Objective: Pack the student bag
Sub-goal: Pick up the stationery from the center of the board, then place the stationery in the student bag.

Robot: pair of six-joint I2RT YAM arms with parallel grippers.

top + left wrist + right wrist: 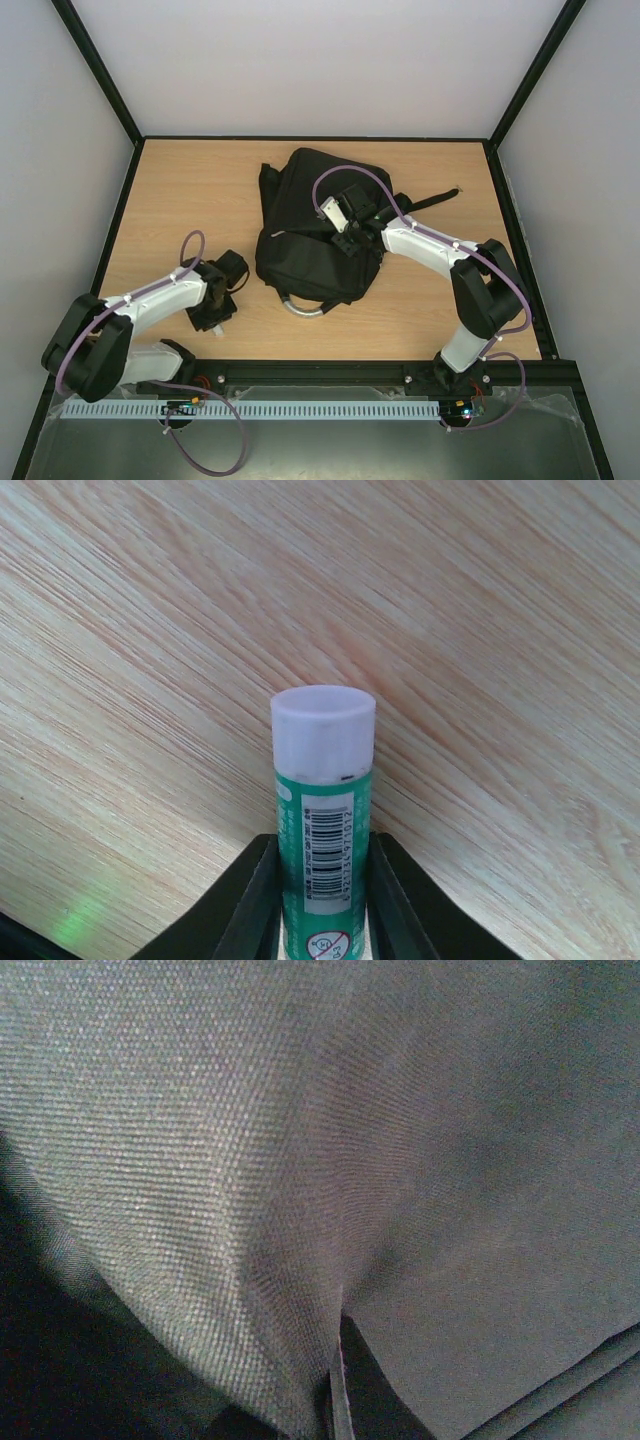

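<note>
black left claw (322,855) clamped low on green glue stick (323,750), bottom centre of frame; short hold, risk of pivot or drop on lift. right claw (352,238) pinched shut on student bag (300,215) fabric, centre of top frame; risk of losing fold.

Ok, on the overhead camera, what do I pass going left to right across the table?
left arm → left hand, closed on a green tube → backpack → right arm. The right hand sits on top of the backpack, so it has no place of its own in the order.
</note>
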